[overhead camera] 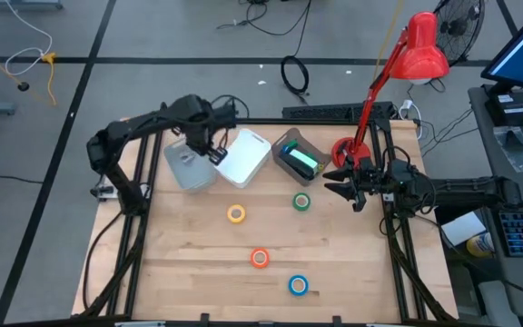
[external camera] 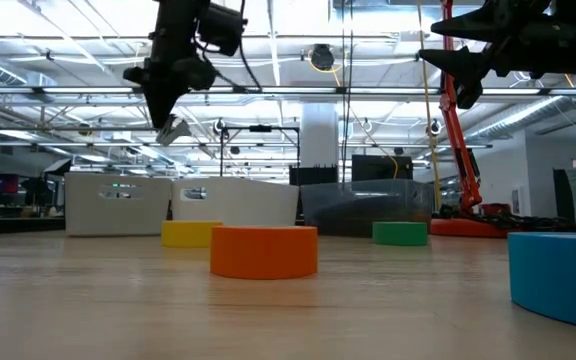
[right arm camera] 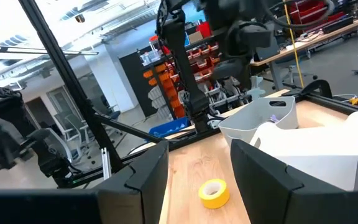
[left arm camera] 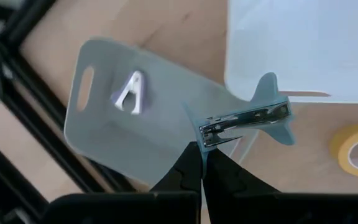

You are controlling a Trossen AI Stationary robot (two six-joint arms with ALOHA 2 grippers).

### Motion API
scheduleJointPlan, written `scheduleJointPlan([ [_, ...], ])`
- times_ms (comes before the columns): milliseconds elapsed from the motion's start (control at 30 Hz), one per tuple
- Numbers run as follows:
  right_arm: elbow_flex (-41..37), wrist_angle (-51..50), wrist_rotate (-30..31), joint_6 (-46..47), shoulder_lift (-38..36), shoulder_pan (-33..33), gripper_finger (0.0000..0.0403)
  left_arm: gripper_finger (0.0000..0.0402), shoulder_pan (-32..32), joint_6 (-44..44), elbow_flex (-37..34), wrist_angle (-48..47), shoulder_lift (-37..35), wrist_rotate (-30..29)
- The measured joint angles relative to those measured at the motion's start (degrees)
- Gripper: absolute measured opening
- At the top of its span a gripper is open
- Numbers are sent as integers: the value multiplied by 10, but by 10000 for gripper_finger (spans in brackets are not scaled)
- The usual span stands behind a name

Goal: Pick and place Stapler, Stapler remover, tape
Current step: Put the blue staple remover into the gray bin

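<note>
Left jaws [left arm camera: 202, 160]: pinched narrowly on a small pale-blue stapler [left arm camera: 246, 121], gripped at its tail so the metal magazine points away from the wrist.
Why held so: my reading is that the stapler hangs over the bins to be dropped into one; which bin, I cannot tell.
Grey bin [overhead camera: 189, 167]: pale grey plastic tub near the desk's far-left corner; a small white claw-shaped stapler remover [left arm camera: 131, 93] lies on its floor, so that item looks sorted.
White bin [overhead camera: 244, 156]: white rounded plastic tub, just beside the grey one along the far edge.
Clear bin [overhead camera: 298, 156]: dark see-through tub with green and blue items inside, next along the far edge.
Tape: yellow ring roll [overhead camera: 236, 214] mid-desk, green ring roll [overhead camera: 301, 202] towards the right edge, orange ring roll [overhead camera: 260, 258] nearer the front, blue ring roll [overhead camera: 298, 285] closest to the front edge; all flat, well apart, apparently awaiting pickup.
Left arm pose: elbow out over the left edge, forearm reaching along the far edge, wrist raised and pointing down.
Right jaws [overhead camera: 346, 186]: partly open, empty, lifted by the right edge facing across the desk, beside a red desk lamp [overhead camera: 398, 68].
</note>
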Motion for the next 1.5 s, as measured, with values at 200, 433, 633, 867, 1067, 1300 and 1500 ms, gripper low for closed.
scheduleJointPlan([
  [200,0,0,0,0,0,0,166,0,70,3,-1,0,1,26],
  [433,0,0,0,0,0,0,166,0,116,5,-1,-1,1,54],
  [633,0,0,0,-6,0,0,166,0,106,25,-1,0,1,72],
  [867,0,0,0,-9,0,0,166,0,101,19,-68,0,-11,122],
  [1067,0,0,1,-12,0,0,166,0,89,19,-160,1,-22,127],
  [1300,0,0,13,-13,0,0,166,0,111,19,-215,8,-19,95],
  [1500,0,-1,13,-9,0,0,166,0,137,31,-222,38,5,82],
])
